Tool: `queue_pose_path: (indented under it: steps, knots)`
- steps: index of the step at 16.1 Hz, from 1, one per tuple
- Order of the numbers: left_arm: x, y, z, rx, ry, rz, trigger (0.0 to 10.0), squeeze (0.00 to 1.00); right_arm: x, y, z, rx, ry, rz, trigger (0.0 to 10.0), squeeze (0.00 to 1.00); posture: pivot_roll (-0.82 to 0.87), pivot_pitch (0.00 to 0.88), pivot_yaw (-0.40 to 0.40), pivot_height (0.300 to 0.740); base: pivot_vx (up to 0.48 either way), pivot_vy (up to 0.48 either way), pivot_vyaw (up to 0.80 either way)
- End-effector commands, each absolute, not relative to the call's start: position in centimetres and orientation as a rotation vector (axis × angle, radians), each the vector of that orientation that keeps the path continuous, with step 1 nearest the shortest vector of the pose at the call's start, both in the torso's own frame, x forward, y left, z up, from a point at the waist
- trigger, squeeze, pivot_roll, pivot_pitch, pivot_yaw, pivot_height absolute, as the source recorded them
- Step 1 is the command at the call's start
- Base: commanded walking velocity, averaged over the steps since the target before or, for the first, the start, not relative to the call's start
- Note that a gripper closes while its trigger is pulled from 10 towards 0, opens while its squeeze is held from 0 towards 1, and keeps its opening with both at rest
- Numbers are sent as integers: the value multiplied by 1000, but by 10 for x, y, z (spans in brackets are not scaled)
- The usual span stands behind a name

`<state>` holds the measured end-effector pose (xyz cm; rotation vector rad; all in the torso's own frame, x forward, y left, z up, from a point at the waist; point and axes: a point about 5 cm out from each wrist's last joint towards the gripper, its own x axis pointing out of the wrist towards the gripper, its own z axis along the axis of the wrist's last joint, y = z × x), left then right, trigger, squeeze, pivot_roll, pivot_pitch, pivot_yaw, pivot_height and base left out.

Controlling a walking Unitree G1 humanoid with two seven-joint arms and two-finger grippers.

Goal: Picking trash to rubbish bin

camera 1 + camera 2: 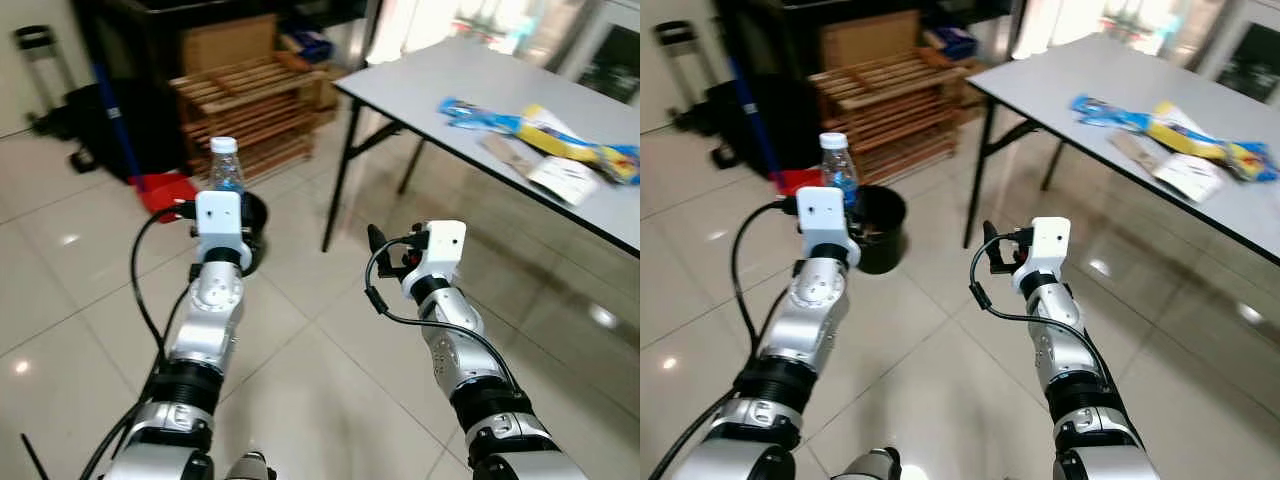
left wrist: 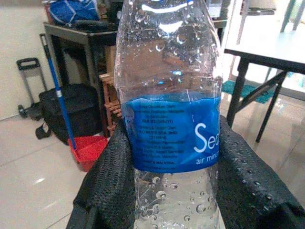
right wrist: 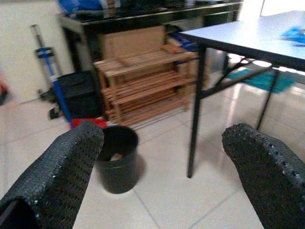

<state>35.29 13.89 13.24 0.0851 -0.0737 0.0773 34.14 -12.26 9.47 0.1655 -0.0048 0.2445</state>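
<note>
Tiled floor point(image 1: 330, 380): left gripper point(image 2: 167, 191) fingers clamp the wet bottle point(image 1: 226, 168) short of the bin point(image 3: 117, 157); it could slip. Right gripper point(image 3: 157, 167) fingers gape, empty.

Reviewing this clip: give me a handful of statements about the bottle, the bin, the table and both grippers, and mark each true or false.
1. The left gripper is shut on the water bottle. True.
2. The bottle's cap is missing. False: a white cap sits on its neck.
3. The right gripper is open and holds nothing. True.
4. The black bin stands on top of the grey table. False: it stands on the tiled floor, near the table's leg and the wooden rack.
5. Wrappers and papers lie on the table. True.
6. The bottle's label is red. False: it is blue with white lettering.
</note>
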Motion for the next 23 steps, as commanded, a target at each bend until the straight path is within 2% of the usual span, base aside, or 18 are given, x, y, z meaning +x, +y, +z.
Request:
queue_pose_path:
  steps: [1,9,13,23]
  knots:
    - [353,132,131,89,-65,62,10000,0,341,-125,95,159,-11,248,10000,0,-49,32,-96,740,0,0,800]
    - [357,138,133,84,-49,102,10000,0,340,-121,95,163,-7,279,10000,0,-48,65,-103,740,346,0,0]
    - [357,138,134,82,-52,104,10000,0,341,-122,95,182,-13,269,10000,0,-49,71,-103,740,355,0,713]
    - [358,137,134,81,-52,104,10000,0,341,-123,96,184,-12,274,10000,0,-49,73,-105,740,351,0,0]
